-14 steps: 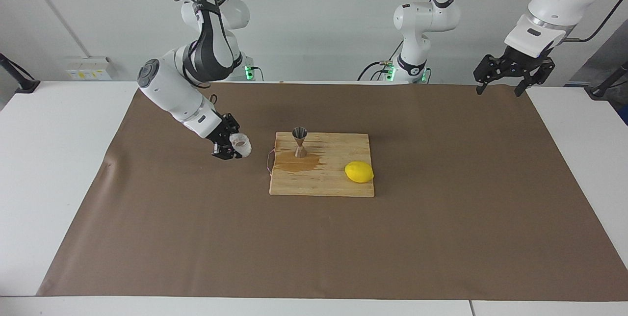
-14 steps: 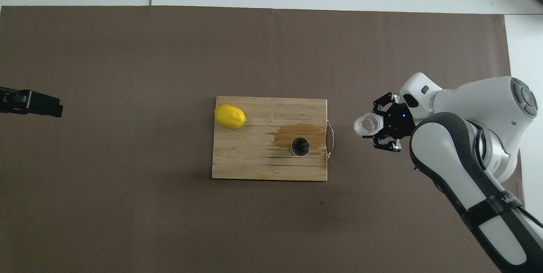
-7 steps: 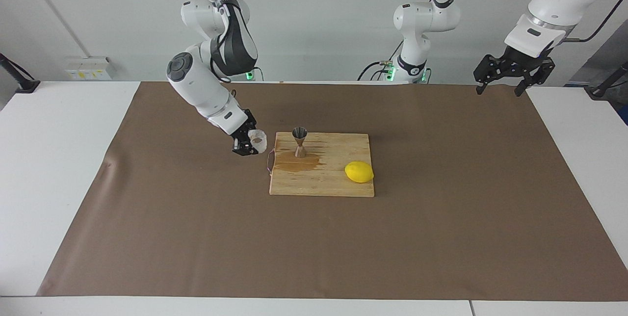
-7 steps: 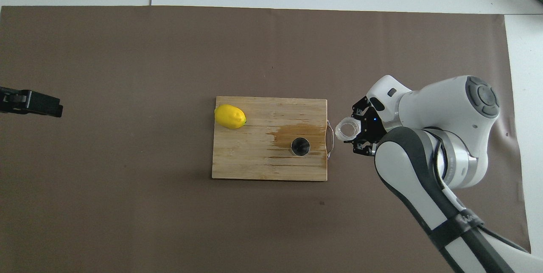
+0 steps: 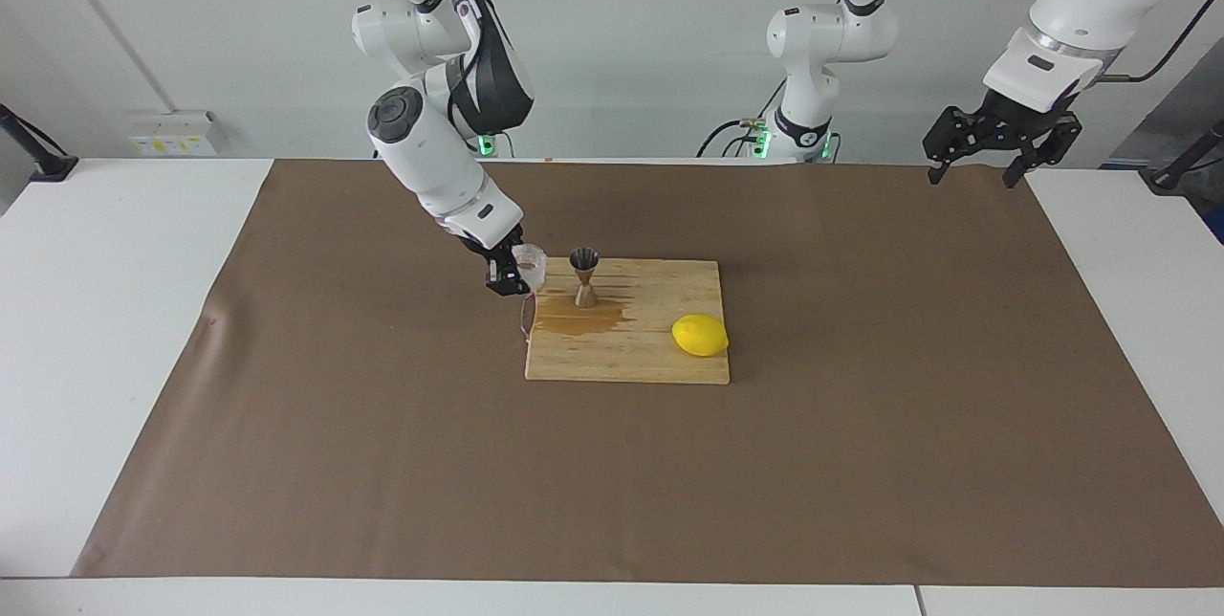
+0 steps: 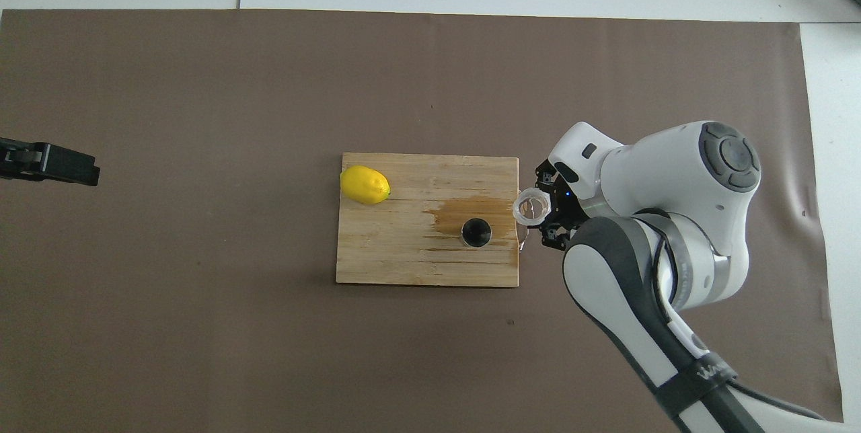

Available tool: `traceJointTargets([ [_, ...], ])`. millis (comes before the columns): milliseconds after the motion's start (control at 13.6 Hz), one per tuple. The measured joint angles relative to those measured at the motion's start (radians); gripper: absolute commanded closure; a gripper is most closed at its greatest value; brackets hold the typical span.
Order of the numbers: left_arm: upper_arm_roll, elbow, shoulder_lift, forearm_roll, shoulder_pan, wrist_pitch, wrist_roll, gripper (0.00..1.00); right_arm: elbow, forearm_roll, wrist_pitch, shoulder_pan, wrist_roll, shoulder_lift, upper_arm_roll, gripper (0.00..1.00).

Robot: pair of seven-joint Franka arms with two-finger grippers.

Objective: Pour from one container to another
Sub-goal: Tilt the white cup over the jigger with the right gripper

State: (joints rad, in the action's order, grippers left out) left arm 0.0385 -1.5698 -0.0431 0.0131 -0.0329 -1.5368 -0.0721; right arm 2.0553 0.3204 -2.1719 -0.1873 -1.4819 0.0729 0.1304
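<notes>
The right end effector (image 5: 507, 274) grips the glass cup (image 5: 529, 264) over the cutting board (image 5: 660, 348) edge beside the upright jigger (image 5: 584, 277), pouring apparently not yet begun despite a wet stain (image 5: 574, 319), while the left end effector (image 5: 990, 140) waits, splayed wide.

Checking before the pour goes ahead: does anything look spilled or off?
Yes: a dark wet stain spreads over the cutting board around the upright jigger. The right gripper holds the glass cup beside it.
</notes>
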Motion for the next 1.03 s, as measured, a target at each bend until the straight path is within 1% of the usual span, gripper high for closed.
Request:
traceJointTargets([
  [662, 0.000, 0.000, 0.000, 0.000, 0.000, 0.000, 0.000, 0.00, -0.026, -0.180, -0.009, -0.076, 0.150, 0.000, 0.000, 0.96],
  [809, 0.000, 0.000, 0.000, 0.000, 0.000, 0.000, 0.000, 0.00, -0.036, -0.243, -0.009, -0.094, 0.189, 0.001, 0.000, 1.00],
  [1030, 0.000, 0.000, 0.000, 0.000, 0.000, 0.000, 0.000, 0.00, -0.052, -0.329, -0.009, -0.130, 0.251, 0.001, 0.000, 1.00],
])
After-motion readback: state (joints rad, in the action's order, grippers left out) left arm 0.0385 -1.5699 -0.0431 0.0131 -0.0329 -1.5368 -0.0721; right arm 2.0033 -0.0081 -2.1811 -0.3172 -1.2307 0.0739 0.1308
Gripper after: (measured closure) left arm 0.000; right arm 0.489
